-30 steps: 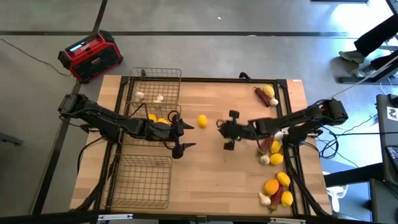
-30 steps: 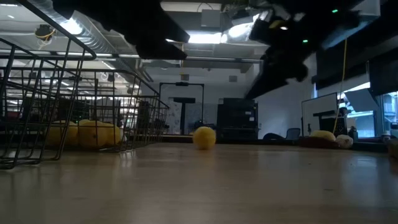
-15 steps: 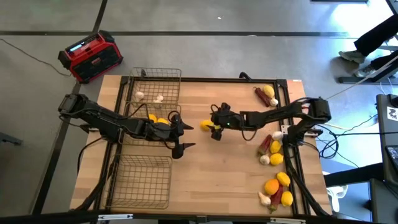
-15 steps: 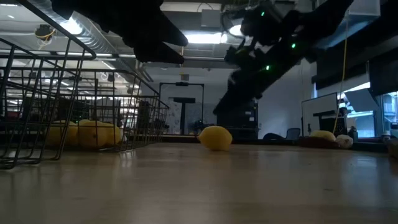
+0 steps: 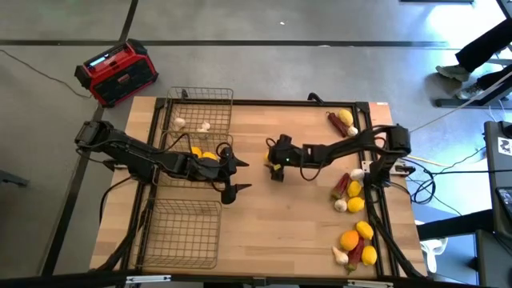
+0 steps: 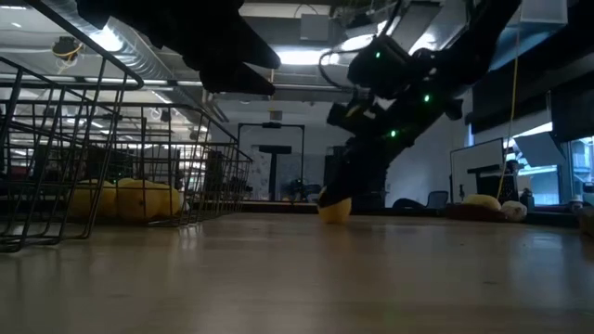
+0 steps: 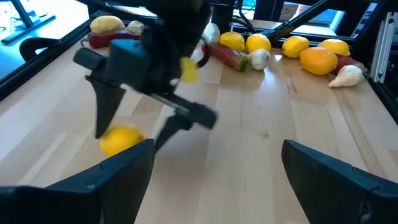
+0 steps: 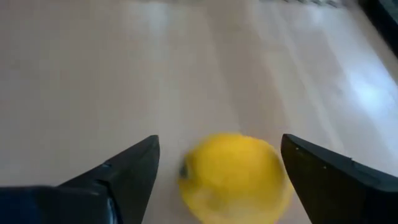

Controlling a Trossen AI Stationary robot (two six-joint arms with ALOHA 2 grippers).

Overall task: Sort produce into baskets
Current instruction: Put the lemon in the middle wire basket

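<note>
Right end effector (image 5: 273, 162) now straddles a loose lemon (image 8: 235, 177) on the counter (image 5: 296, 232), its fingers (image 8: 115, 177) spread wide to either side of the fruit and not yet pinching it. One second earlier this end effector hung farther from the middle basket (image 5: 210, 142), with the lemon lying clear between the two arms; it has since reached across and come down over the lemon, fingers parting as it went. The lemon itself looks nudged slightly away from the middle basket. Judged from this, a pick-up is about to begin: the lemon belongs with the other lemons (image 6: 139, 198) already lying in the middle basket. Left end effector (image 5: 234, 172) waits just beside that basket, fingers spread, unchanged. The remaining produce (image 5: 354, 216) lies along the counter edge farthest from the middle basket.
</note>
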